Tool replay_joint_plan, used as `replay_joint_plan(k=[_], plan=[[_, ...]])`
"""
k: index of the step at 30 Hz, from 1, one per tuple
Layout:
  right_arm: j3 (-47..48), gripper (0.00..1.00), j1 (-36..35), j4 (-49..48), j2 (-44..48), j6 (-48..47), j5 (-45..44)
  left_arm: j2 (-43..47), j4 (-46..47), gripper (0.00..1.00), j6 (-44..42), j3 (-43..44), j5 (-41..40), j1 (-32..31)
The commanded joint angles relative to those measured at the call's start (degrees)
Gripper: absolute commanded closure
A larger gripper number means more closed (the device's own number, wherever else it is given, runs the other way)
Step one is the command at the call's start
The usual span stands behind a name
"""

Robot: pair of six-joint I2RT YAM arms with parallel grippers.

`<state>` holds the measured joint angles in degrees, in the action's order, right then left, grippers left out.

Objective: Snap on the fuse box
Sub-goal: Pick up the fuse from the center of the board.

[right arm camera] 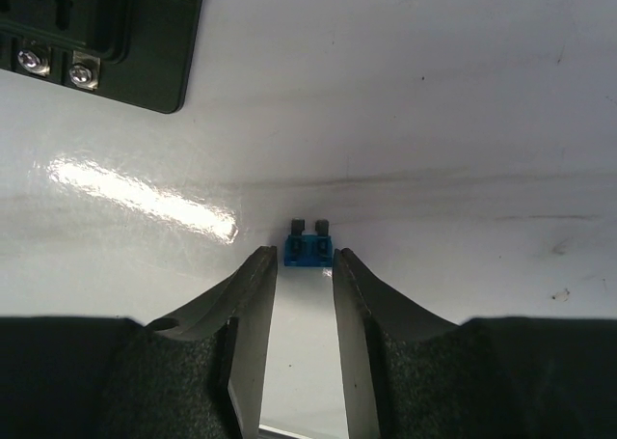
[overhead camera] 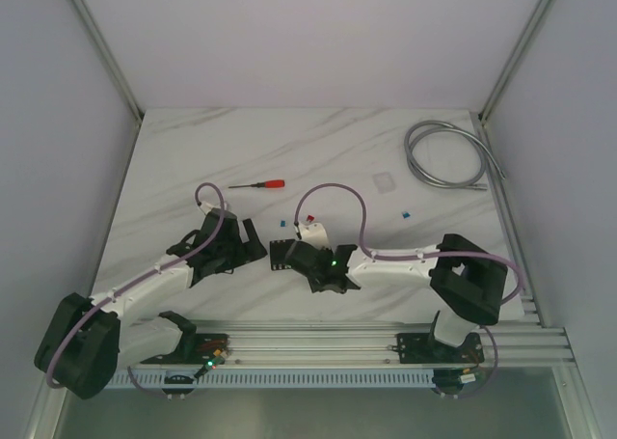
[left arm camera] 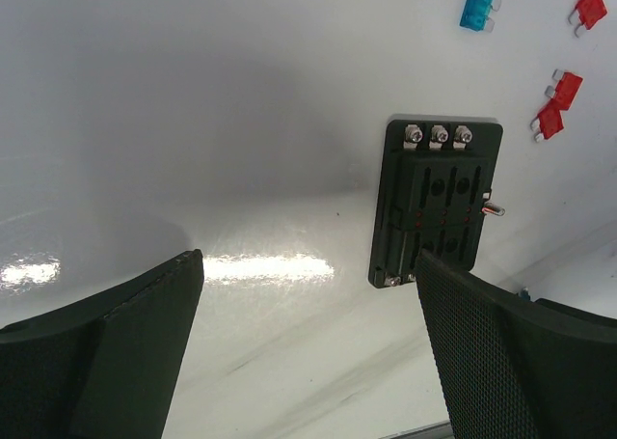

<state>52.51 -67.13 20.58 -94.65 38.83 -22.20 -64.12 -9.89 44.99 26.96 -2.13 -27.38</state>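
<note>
Fuse box [overhead camera: 281, 254] lay flat on the table [overhead camera: 193, 159], near the middle, between the two arms and held by neither. Left tool [left arm camera: 308, 265] hung wide open above the table with nothing between its fingers; the box sat just beyond its right finger in the left wrist view, screw terminals at the far end. Slots looked mostly unfilled, though too dark to be sure. Right tool [right arm camera: 306, 275] was down at table level just beside the box, its fingertips closing on both sides of a blue fuse [right arm camera: 308, 253], a small gap still visible on the left. The fuse was flat on the table, blades pointing away from the wrist, between the fingertips but not yet gripped. Red fuses [left arm camera: 564, 90] lay loose on the far side of the box. The clear lid [overhead camera: 386, 181] sat well apart at far right, near the coiled cable [overhead camera: 448, 154]; the screwdriver [overhead camera: 260, 184] was at far centre, untouched. My read: the step in hand was picking up a fuse to load the box, and the lid snap was not yet started. Next move calls for closing the grip and a clean lift without the fuse twisting in a shallow pinch, then turning the wrist so the blades face down into a slot, lining up over the box and pressing straight in. The box was loose, so the left tool may need to brace it.
</note>
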Motion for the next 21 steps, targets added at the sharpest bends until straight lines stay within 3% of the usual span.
replay_joint_plan(k=[1, 21], plan=[[1.65, 0.64, -0.45, 2.77, -2.89, 0.81, -1.0, 0.05, 1.3, 0.0, 0.61, -0.77, 0.93, 0.3], [-0.77, 0.75, 1.34, 3.74, 0.85, 0.95, -3.2, -4.72, 5.38, 0.03, 1.31, 2.14, 8.57, 0.17]])
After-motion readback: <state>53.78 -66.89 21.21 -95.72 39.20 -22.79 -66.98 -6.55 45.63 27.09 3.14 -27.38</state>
